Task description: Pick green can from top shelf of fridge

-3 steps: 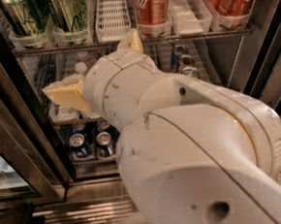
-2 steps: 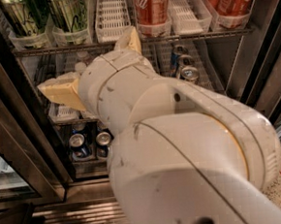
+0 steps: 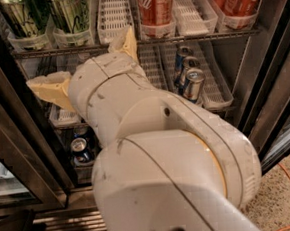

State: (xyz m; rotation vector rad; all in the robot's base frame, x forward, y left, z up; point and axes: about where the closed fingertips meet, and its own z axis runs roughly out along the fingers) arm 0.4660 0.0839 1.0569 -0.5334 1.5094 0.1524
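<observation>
Fingers splayed wide on the gripper, clasping nothing: one cream tip out to the left, the other poking up at the front edge of the top shelf. Hovering just under that shelf, in front of the middle rack, inside the open fridge

Judged as the approach step: no grasp made, no contact with the green can. Can upright at the front of its lane on the top shelf, above and a little left of the gripper; a second green can just beside it on the left, a white tray and then the red cans on the right

Next move probably calls for rising to can-body height, easing left, lining the gap up around one can without nudging its neighbour, then pressing in and clamping before lifting over the lane lip

Tops of all top-shelf cans cut off by the upper edge. Much of the middle and lower racks hidden behind the bulky white arm; only a few blue-silver cans peeking out. Impossible to tell how many cans queue behind the front ones, or to read the dark lettering
</observation>
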